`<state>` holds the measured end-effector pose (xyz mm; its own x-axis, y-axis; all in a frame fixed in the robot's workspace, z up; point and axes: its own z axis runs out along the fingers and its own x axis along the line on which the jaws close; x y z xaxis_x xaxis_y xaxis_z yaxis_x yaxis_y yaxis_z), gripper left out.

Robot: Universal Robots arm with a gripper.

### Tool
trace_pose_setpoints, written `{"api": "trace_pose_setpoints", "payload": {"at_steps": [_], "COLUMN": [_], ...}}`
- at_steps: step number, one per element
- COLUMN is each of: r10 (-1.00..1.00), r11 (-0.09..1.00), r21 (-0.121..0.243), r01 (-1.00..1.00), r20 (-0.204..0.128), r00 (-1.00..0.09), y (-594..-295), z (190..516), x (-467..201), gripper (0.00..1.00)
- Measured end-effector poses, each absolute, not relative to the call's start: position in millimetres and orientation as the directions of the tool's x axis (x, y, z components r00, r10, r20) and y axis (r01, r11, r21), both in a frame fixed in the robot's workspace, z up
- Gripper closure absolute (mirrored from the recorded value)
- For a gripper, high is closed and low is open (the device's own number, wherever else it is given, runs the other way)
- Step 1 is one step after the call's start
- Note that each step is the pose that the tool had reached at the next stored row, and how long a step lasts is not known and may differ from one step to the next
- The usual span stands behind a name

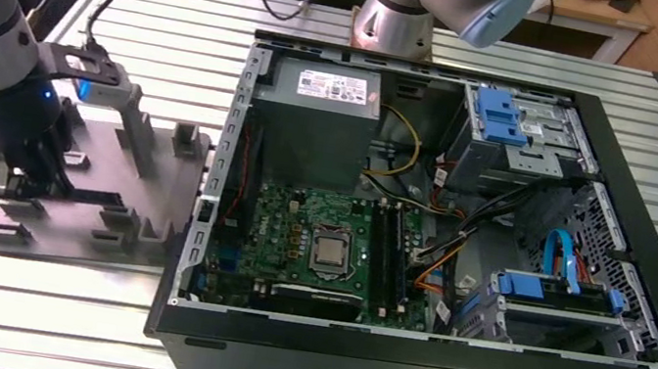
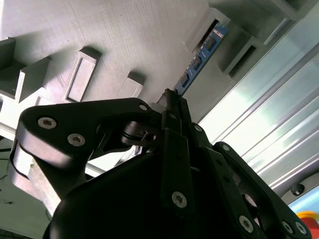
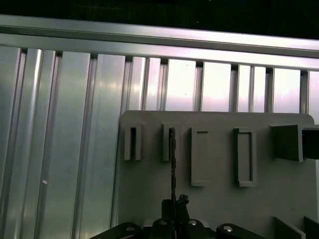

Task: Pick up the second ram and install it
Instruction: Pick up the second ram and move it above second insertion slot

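Note:
The second ram (image 2: 199, 57), a slim blue board with black chips, is held on edge just above a slot of the grey holder plate (image 2: 129, 40). My gripper (image 2: 172, 102) is shut on its near end, fingers pressed together on the board. In the first wrist view the second ram (image 3: 173, 159) shows edge-on as a thin dark line running from over a slot down into the gripper (image 3: 174, 206). In the exterior view the gripper (image 1: 19, 185) is low over the holder plate (image 1: 129, 148), at the exterior view's left, outside the computer case. The long black slots (image 1: 388, 248) lie on the green motherboard (image 1: 295, 229).
The open computer case (image 1: 407, 360) lies on the ribbed aluminium table (image 1: 18, 314), with a grey power supply (image 1: 315, 103), drive cages with blue tabs (image 1: 499, 112) and loose cables (image 1: 468, 226) inside. The base of another robot arm (image 1: 394, 22) stands behind the case. Raised blocks (image 1: 185, 137) stick up from the holder plate.

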<state>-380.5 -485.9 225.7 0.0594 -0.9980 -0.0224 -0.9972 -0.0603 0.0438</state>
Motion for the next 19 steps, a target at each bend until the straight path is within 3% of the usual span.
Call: {"api": "trace_pose_setpoints", "payload": {"at_steps": [19], "r10": [-0.998], "r11": [-0.060], "r21": [0.044], "r01": [-0.997], "r20": [-0.022], "r00": [0.059], "y": [-486], "z": [248], "x": [-380], "gripper": [0.86]}}
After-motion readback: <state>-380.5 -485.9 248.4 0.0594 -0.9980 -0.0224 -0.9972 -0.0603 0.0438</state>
